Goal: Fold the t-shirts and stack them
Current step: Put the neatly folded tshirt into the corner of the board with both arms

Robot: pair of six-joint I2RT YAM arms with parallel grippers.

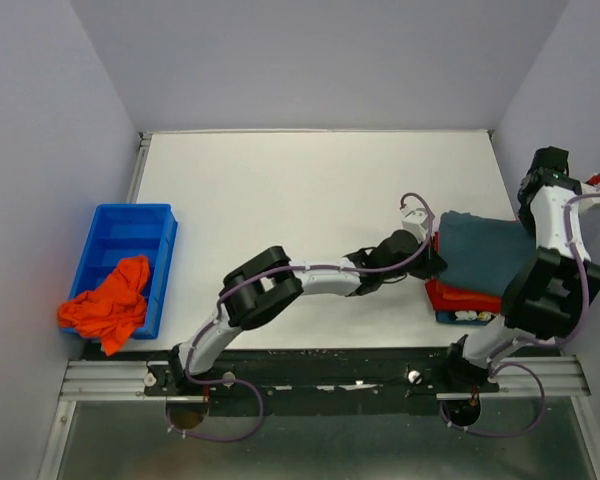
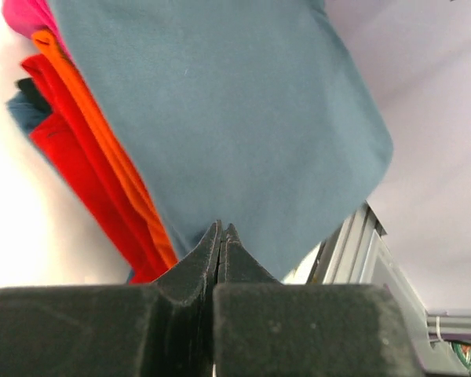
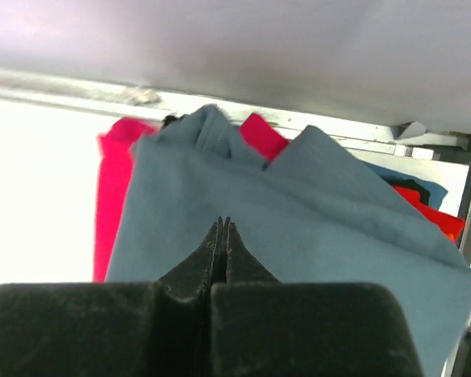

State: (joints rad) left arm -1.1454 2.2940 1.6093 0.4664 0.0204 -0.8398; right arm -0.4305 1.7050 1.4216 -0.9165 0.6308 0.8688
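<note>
A folded slate grey-blue t-shirt [image 1: 480, 255] lies on top of a stack at the table's right side, over red [image 1: 458, 297] and other folded shirts. In the left wrist view the grey-blue shirt [image 2: 220, 102] covers orange [image 2: 102, 141], red [image 2: 71, 169] and magenta-pink [image 2: 23, 16] layers. My left gripper [image 1: 432, 255] is shut, its tips [image 2: 221, 228] at the grey-blue shirt's left edge. My right gripper [image 1: 526, 212] is shut, its tips [image 3: 225, 221] just above the grey-blue shirt [image 3: 298, 228]. A crumpled orange t-shirt [image 1: 108, 303] hangs over the bin's front.
A blue plastic bin [image 1: 130, 235] stands at the table's left edge. Grey walls enclose the table on three sides. A metal rail [image 1: 320, 375] runs along the near edge, close to the stack.
</note>
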